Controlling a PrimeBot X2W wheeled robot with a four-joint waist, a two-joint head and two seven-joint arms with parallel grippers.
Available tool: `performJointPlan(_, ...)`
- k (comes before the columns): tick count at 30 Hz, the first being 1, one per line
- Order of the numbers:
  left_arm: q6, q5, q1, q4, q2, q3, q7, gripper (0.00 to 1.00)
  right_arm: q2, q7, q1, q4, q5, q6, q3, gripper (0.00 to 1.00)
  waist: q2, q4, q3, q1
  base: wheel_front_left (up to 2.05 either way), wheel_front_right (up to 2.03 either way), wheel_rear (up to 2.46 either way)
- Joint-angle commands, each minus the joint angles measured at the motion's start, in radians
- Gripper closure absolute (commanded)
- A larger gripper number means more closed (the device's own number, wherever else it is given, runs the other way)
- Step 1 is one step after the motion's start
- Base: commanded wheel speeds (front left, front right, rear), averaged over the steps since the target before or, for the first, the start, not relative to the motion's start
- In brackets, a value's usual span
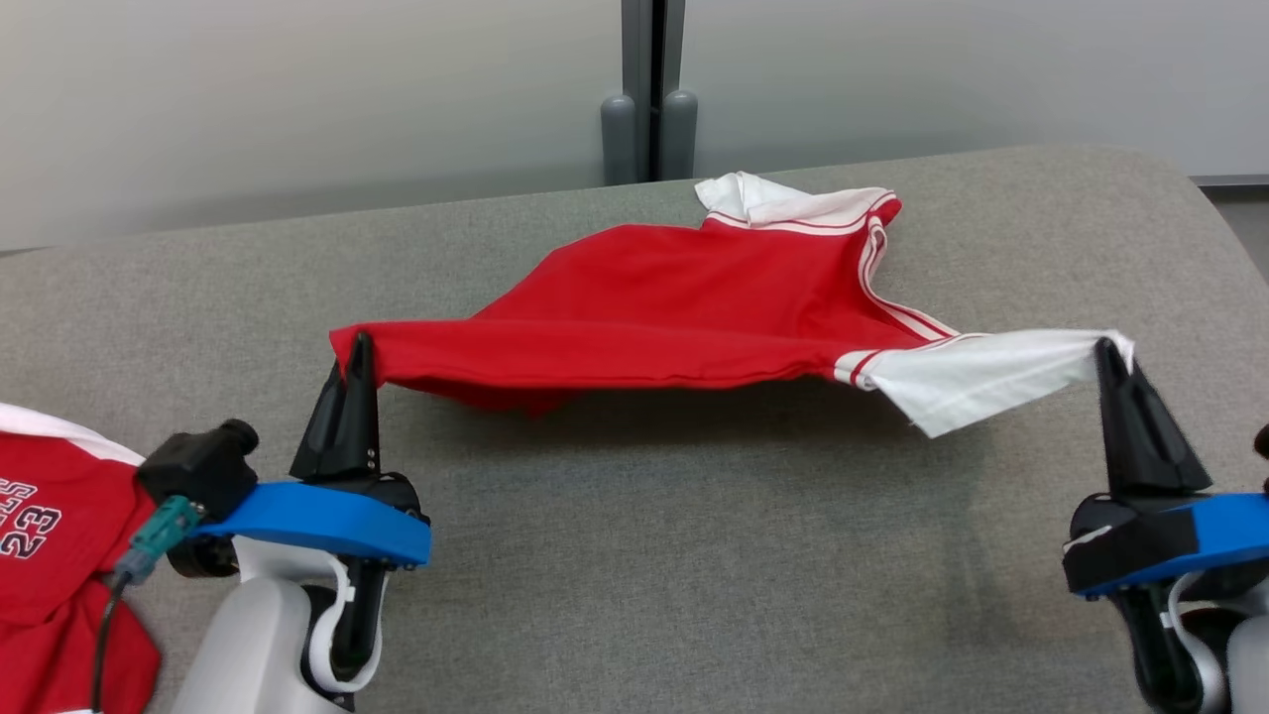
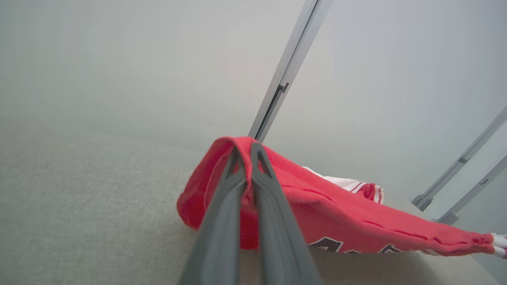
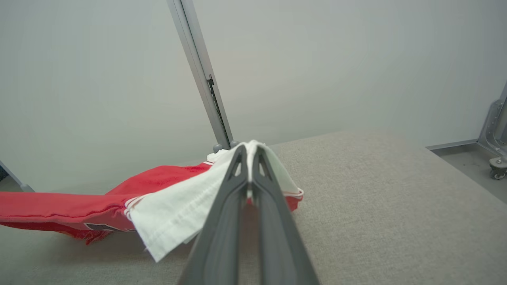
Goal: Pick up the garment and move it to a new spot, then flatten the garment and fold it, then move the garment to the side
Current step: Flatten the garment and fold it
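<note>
**Two pinch points, one hanging jersey: slip risk at either end**

Left edge first: a second garment [image 1: 50, 535], red with white-edged black numerals, lies bunched on the table [image 1: 634, 555] just beside my left forearm. Risk: the wrist cable [image 1: 104, 615] hangs against it, so a sweep to that side could snag it and drag it along.

Left jaws: closed on a red corner of the garment [image 1: 674, 307]. Only a narrow fold is caught between the tips. Risk: more outward pull and that fold likely slides free.

Middle: the cloth spans between my two grips, lifted clear of the table at the near edge and casting a shadow beneath. The far end, with the white collar [image 1: 793, 203], rests on the table. Risk: moving now drags that end and may bunch it instead of flattening it.

Right jaws: closed on the tip of the white sleeve [image 1: 981, 372]. The sleeve is drawn taut and loose cloth droops below the grip. Risk: the strain falls on the sleeve alone, so it may stretch or slip out, dropping that side.

Count:
- garments: two (one held, one lying at left)
- jaws: two sets, both gripping
- table: one
- grey post [image 1: 649, 94] behind the table: one in the head view
</note>
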Motion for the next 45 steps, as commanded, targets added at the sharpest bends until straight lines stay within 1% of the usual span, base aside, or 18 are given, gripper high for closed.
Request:
performJointPlan(1, 0.0, -0.012, 0.02, -0.051, 0.016, 0.005, 0.021, 1.0, -0.003, 0.016, 0.004, -0.043, -0.011, 0.0, -0.01, 1.0, 0.0, -0.005, -0.01, 0.0, 0.0, 0.0, 0.0)
performJointPlan(7, 0.035, -0.08, 0.061, -0.39, 0.067, 0.029, 0.204, 1.0, -0.002, 0.12, -0.045, -0.287, -0.059, 0.0, -0.062, 1.0, 0.0, -0.003, -0.021, 0.0, 0.0, 0.0, 0.0)
performJointPlan(10, 0.047, -0.097, 0.063, -0.535, 0.115, 0.023, 0.316, 1.0, -0.007, 0.183, -0.086, -0.385, -0.098, 0.0, -0.086, 1.0, 0.0, 0.003, -0.01, 0.0, 0.0, 0.0, 0.0)
performJointPlan(13, 0.06, -0.1, 0.026, -0.618, 0.165, 0.03, 0.406, 1.0, -0.039, 0.24, -0.15, -0.427, -0.111, 0.0, -0.09, 1.0, 0.0, 0.006, 0.013, 0.0, 0.0, 0.0, 0.0)
performJointPlan(15, 0.068, -0.076, -0.006, -0.637, 0.202, 0.031, 0.452, 1.0, -0.061, 0.281, -0.197, -0.399, -0.089, 0.0, -0.088, 1.0, 0.0, 0.007, 0.039, 0.0, 0.0, 0.0, 0.0)
performJointPlan(16, 0.069, -0.052, -0.025, -0.63, 0.227, 0.026, 0.472, 1.0, -0.087, 0.295, -0.229, -0.371, -0.075, 0.0, -0.077, 1.0, 0.0, 0.007, 0.053, 0.0, 0.0, 0.0, 0.0)
performJointPlan(18, 0.071, -0.063, -0.068, -0.605, 0.221, 0.017, 0.501, 1.0, -0.113, 0.319, -0.3, -0.297, -0.042, 0.0, -0.066, 1.0, 0.0, 0.006, 0.092, 0.0, 0.0, 0.0, 0.0)
performJointPlan(20, 0.063, -0.041, -0.131, -0.562, 0.247, 0.014, 0.521, 1.0, -0.141, 0.324, -0.38, -0.203, -0.028, 0.0, -0.053, 1.0, 0.0, 0.004, 0.137, 0.0, 0.0, 0.0, 0.0)
performJointPlan(22, 0.058, -0.002, -0.201, -0.504, 0.274, 0.006, 0.531, 1.0, -0.144, 0.309, -0.475, -0.095, -0.017, 0.0, -0.038, 1.0, 0.0, 0.0, 0.185, 0.0, 0.0, 0.0, 0.0)
performJointPlan(24, 0.048, 0.033, -0.278, -0.44, 0.288, -0.015, 0.53, 1.0, -0.15, 0.282, -0.574, 0.014, -0.029, 0.0, -0.019, 1.0, 0.0, -0.003, 0.229, 0.0, 0.0, 0.0, 0.0)
performJointPlan(26, 0.039, 0.065, -0.372, -0.37, 0.301, -0.023, 0.521, 1.0, -0.157, 0.243, -0.68, 0.113, -0.052, 0.0, 0.001, 1.0, 0.0, -0.006, 0.265, 0.0, 0.0, 0.0, 0.0)
performJointPlan(27, 0.032, 0.09, -0.466, -0.303, 0.306, -0.029, 0.495, 1.0, -0.159, 0.185, -0.789, 0.203, -0.077, 0.0, 0.016, 1.0, 0.0, -0.006, 0.292, 0.0, 0.0, 0.0, 0.0)
performJointPlan(30, 0.018, 0.127, -0.6, -0.194, 0.302, -0.045, 0.441, 1.0, -0.164, 0.081, -0.938, 0.315, -0.115, 0.0, 0.02, 1.0, 0.0, 0.0, 0.303, 0.0, 0.0, 0.0, 0.0)
performJointPlan(35, 0.01, 0.175, -0.804, -0.061, 0.291, -0.056, 0.334, 1.0, -0.197, -0.084, -1.137, 0.422, -0.149, 0.0, -0.014, 1.0, 0.0, 0.014, 0.284, 0.0, 0.0, 0.0, 0.0)
performJointPlan(38, 0.009, 0.189, -0.878, -0.011, 0.274, -0.057, 0.249, 1.0, -0.212, -0.183, -1.206, 0.456, -0.167, 0.0, -0.034, 1.0, 0.0, 0.023, 0.265, 0.0, 0.0, 0.0, 0.0)
performJointPlan(40, 0.008, 0.19, -0.905, 0.007, 0.262, -0.053, 0.2, 1.0, -0.227, -0.234, -1.225, 0.469, -0.18, 0.0, -0.031, 1.0, 0.0, 0.026, 0.259, 0.0, 0.0, 0.0, 0.0)
performJointPlan(42, 0.005, 0.191, -0.915, 0.021, 0.256, -0.061, 0.169, 1.0, -0.244, -0.253, -1.228, 0.486, -0.183, 0.0, -0.019, 1.0, 0.0, 0.029, 0.269, 0.0, 0.0, 0.0, 0.0)
performJointPlan(45, 0.001, 0.198, -0.876, 0.041, 0.256, -0.078, 0.123, 1.0, -0.268, -0.273, -1.174, 0.509, -0.186, 0.0, -0.001, 1.0, 0.0, 0.03, 0.289, 0.0, 0.0, 0.0, 0.0)
